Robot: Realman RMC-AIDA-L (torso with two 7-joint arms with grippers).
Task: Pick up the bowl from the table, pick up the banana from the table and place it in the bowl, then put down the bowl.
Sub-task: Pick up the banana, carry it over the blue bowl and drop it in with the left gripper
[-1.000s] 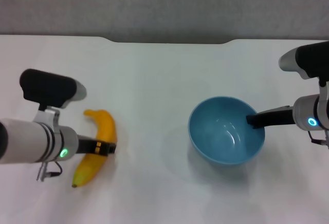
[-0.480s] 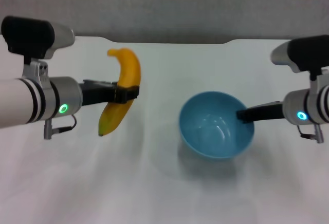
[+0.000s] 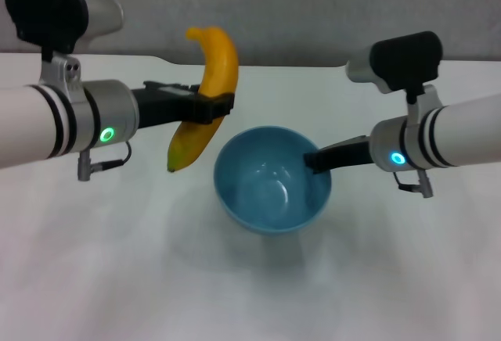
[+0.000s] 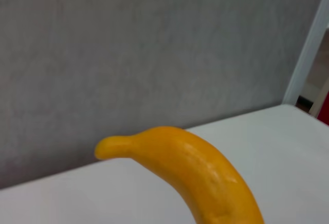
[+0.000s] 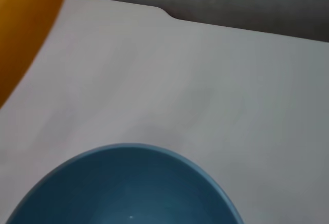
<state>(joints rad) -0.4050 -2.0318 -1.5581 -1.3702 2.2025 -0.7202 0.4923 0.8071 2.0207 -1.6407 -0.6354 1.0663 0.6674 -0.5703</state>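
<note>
1. Now the left claw (image 3: 221, 106) is clamped across the middle of the banana (image 3: 205, 100), holding it in the air above the tabletop (image 3: 94, 263), stem end up toward 12 o'clock and dark tip hanging down toward 7 o'clock.
2. Seen from the head view, the banana sits at about 10 o'clock from the bowl (image 3: 270, 181), just beside its rim but apart from it.
3. The right claw (image 3: 313, 159) is closed on the bowl's rim at the 3 o'clock side, one finger reaching inside the wall; the bowl looks raised off the tabletop, with a soft shadow under it.
4. From the left wrist view only the banana's upper curve (image 4: 190, 175) shows, against a grey wall (image 4: 154, 44).
5. From the right wrist view the bowl's far rim (image 5: 133, 183) fills the lower part, with an orange edge of the banana (image 5: 25, 34) at one corner.
</note>
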